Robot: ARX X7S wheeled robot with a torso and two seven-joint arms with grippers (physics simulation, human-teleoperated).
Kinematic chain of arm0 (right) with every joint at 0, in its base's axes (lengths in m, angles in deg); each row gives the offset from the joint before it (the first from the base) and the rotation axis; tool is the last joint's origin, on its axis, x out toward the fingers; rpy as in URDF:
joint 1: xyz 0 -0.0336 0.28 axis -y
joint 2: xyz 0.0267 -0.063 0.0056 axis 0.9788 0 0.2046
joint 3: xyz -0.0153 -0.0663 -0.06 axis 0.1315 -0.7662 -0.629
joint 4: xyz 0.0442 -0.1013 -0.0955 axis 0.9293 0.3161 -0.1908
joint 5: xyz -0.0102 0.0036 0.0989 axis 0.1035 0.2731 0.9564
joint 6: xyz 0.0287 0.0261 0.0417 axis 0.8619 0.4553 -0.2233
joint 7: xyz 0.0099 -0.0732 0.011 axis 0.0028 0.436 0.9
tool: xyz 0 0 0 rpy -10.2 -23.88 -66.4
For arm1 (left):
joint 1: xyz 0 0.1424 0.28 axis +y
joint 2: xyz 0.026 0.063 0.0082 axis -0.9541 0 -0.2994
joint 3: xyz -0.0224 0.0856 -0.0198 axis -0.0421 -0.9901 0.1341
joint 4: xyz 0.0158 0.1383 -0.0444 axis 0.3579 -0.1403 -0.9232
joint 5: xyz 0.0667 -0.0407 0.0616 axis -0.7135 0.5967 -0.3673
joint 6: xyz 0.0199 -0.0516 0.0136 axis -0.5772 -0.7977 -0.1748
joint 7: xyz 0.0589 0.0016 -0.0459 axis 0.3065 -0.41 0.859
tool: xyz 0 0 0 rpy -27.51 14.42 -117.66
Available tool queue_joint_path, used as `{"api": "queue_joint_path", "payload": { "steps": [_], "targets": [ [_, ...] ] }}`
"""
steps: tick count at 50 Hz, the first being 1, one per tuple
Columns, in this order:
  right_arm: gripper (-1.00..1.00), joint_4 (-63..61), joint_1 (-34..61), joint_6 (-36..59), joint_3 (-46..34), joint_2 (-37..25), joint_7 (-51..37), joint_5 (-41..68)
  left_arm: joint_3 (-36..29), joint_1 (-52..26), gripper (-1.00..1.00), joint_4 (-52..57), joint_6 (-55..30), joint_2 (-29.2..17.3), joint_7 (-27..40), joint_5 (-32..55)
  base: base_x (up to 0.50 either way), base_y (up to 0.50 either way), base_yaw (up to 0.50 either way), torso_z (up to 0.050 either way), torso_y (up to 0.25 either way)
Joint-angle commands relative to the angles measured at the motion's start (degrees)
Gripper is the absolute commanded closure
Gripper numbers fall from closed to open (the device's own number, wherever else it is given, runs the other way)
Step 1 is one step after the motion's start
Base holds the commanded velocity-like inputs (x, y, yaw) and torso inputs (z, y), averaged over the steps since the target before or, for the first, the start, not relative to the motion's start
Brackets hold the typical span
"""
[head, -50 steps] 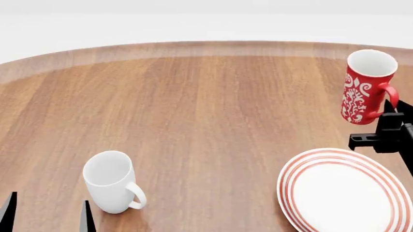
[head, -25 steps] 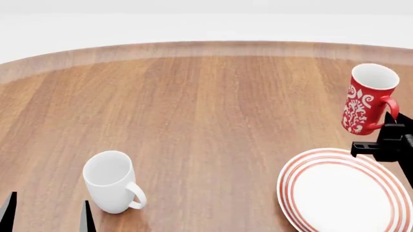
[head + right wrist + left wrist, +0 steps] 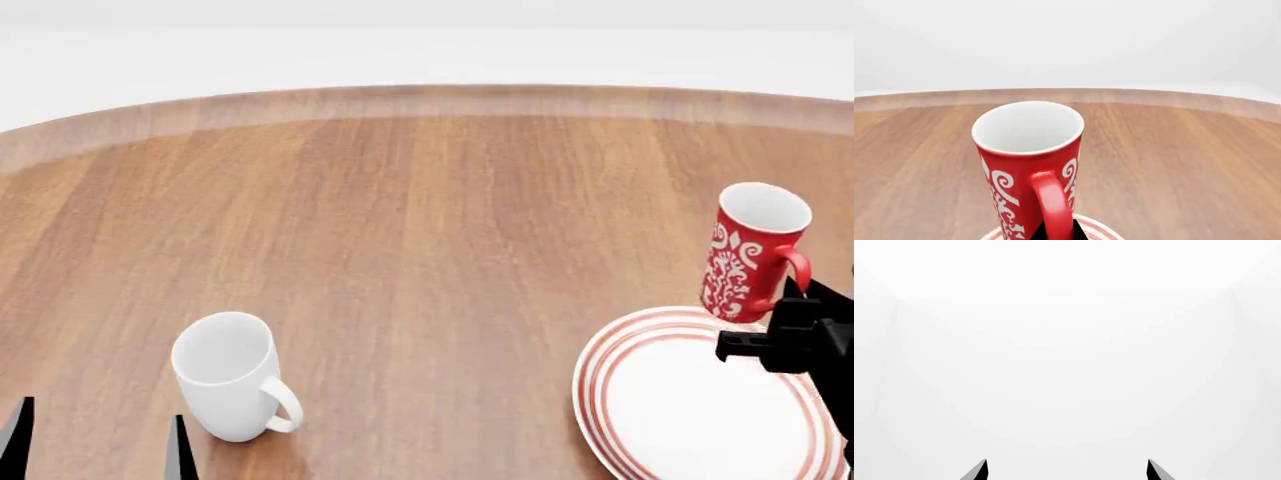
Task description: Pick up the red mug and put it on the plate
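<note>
the red mug (image 3: 750, 250) is held by its handle in the clenched right pincer (image 3: 787, 335), upright over the plate's (image 3: 694, 400) far rim; the left pincer (image 3: 96, 440) is spread, holding nothing.

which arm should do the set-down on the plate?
Right. The right gripper already holds the red mug by its handle at the plate's far rim. The left gripper sits open by the white mug.

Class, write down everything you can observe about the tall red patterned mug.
The tall red ceramic mug has white swirl ornaments, a white inside and a red loop handle. It is empty and roughly upright, handle toward the right gripper, whose jaws are shut on the handle. Its base sits over the red-ringed white plate's far rim; contact is unclear.
</note>
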Motion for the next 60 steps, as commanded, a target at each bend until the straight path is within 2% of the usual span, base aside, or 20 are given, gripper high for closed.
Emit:
{"api": "queue_joint_path", "payload": {
  "steps": [1, 21, 37, 47, 60],
  "targets": [
    [1.0, 1.63, -0.68, -0.82, 7.97, 1.02, 1.09, -6.83, -0.53, -0.21, -1.0, -0.05, 0.12, -0.27, 0.75, -0.18, 0.0, 0.0, 0.0, 0.0, 0.0],
    [1.0, 1.65, -3.26, 0.3, 22.45, 1.79, 1.96, -19.29, -2.16, -0.72, -1.0, -0.02, 0.58, -0.93, 2.08, 0.5, 0.0, 0.0, 0.0, 0.0, 0.0],
    [1.0, 1.65, -3.76, 0.15, 27.1, 2.29, 2.28, -24.43, -5.58, -1.93, -1.0, 0.19, 0.68, -2.55, 5.71, 0.27, 0.0, 0.0, 0.0, 0.0, 0.0],
    [1.0, 1.65, -4.03, -0.39, 27.51, 2.72, 2.17, -25.82, -9.97, -3.67, -1.0, 0.42, 0.72, -4.54, 10.17, -0.41, 0.0, 0.0, 0.0, 0.0, 0.001],
    [1.0, 1.65, -4.11, -0.74, 27.97, 2.96, 2.57, -26.2, -21.2, -8.6, -1.0, 0.46, 0.73, -8.61, 21.29, -1.17, 0.0, 0.0, 0.0, 0.0, 0.0]
  ]
}}
